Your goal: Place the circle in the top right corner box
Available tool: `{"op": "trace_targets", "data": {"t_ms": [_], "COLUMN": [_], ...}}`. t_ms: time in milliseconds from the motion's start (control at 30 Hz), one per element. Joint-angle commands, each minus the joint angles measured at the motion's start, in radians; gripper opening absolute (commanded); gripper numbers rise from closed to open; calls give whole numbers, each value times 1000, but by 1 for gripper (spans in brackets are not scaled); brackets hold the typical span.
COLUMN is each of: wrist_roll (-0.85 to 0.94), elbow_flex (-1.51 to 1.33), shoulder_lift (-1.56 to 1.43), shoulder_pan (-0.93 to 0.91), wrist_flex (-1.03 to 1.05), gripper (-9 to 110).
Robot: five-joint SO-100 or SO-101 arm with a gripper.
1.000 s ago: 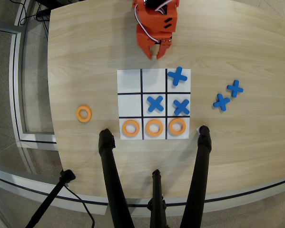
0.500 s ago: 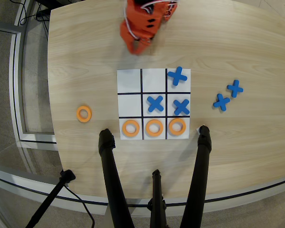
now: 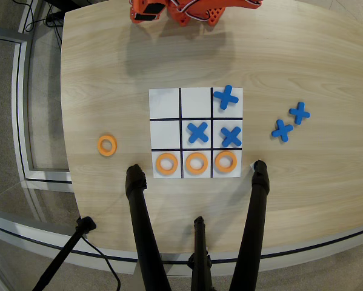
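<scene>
Only part of the orange arm (image 3: 187, 11) shows in the overhead view, lying along the top edge (its hand cannot be made out there).

Open tabletop (image 3: 302, 66) surrounds the grid sheet (image 3: 165, 103), whose left column's upper two cells and top-middle cell lie bare, while blue crosses (image 3: 226, 97) and three orange rings (image 3: 196, 163) occupy the rest and tripod legs (image 3: 139, 206) obstruct the near edge.

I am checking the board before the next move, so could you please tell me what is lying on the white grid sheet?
On the grid sheet: three orange rings fill the bottom row, and three blue crosses sit in the middle, middle-right and top-right cells. Nothing is hidden.
</scene>
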State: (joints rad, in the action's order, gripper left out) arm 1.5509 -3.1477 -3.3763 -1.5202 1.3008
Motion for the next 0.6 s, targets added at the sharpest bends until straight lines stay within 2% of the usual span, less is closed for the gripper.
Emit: {"op": "trace_targets", "data": {"t_ms": [0,567], "wrist_roll": [-3,-3], "elbow_flex": [-55,-55], "shoulder_lift": [-18,-17], "shoulder_pan": [-60,-71], "wrist_flex": [2,3], "gripper": [0,0]}}
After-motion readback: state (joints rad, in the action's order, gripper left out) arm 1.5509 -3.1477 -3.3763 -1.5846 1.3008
